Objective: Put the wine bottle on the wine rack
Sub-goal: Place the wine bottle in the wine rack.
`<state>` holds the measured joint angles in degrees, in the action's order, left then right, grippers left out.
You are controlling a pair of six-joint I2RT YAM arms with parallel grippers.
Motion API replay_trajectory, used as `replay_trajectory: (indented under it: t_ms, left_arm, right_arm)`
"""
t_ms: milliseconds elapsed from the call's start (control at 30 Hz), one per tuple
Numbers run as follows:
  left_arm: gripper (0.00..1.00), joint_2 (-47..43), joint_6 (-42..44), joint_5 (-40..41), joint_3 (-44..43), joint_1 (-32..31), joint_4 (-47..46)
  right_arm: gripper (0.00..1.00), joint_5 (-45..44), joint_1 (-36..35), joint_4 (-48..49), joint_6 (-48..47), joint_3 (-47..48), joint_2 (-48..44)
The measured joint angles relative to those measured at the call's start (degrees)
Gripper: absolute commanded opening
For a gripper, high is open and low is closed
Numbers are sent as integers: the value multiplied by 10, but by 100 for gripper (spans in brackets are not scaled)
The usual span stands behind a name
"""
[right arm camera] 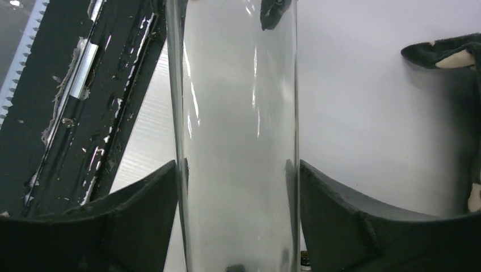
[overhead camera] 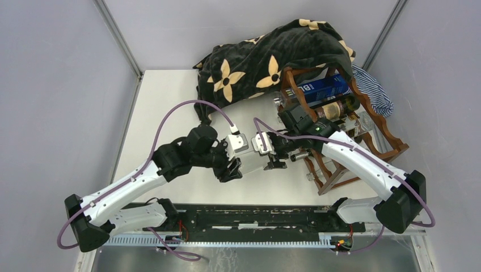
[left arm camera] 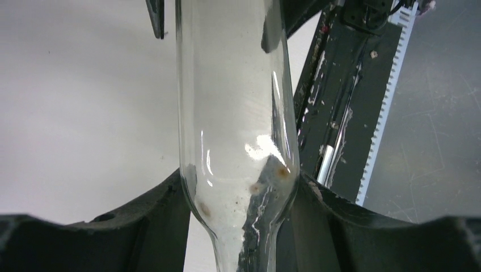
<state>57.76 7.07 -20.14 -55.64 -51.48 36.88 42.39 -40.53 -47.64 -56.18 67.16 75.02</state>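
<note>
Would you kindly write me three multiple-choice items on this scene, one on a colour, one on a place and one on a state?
1. The rack is: A white; B reddish-brown; C green.
2. The bottle is: A on the rack; B behind the rack; C between the left gripper and the right gripper.
3. The left gripper is: A shut on the bottle; B open, empty; C out of view.
Answers: 1 B, wavy rails are red-brown; 2 C, both wrist views show fingers flanking it; 3 A, its fingers press both sides.
</note>
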Motion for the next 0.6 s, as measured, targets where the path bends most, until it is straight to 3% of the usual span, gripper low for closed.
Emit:
replay_trajectory:
  t_ms: [133, 200, 267, 333, 400, 467, 600]
  left_arm:
    - [3, -7, 2, -4, 0, 0, 1]
    - [8, -7, 0, -7, 2, 0, -2]
    - [29, -7, -1, -10, 4, 0, -6]
    - [56, -7, -5, -14, 7, 0, -10]
    - [74, -7, -14, -17, 7, 0, -12]
    - [86, -7, -19, -25, 7, 0, -14]
    - [93, -20, -29, -49, 11, 14, -33]
  right_arm:
    - [21, 2, -3, 0, -1, -3, 0]
    - [4, 6, -3, -7, -5, -2, 0]
    - [0, 6, -3, -14, -7, 2, 0]
    - [0, 6, -2, -23, -10, 5, 0]
    - [0, 7, -2, -34, -12, 9, 0]
    - [0, 8, -2, -43, -19, 12, 0]
    - [0, 6, -2, -72, -48, 12, -5]
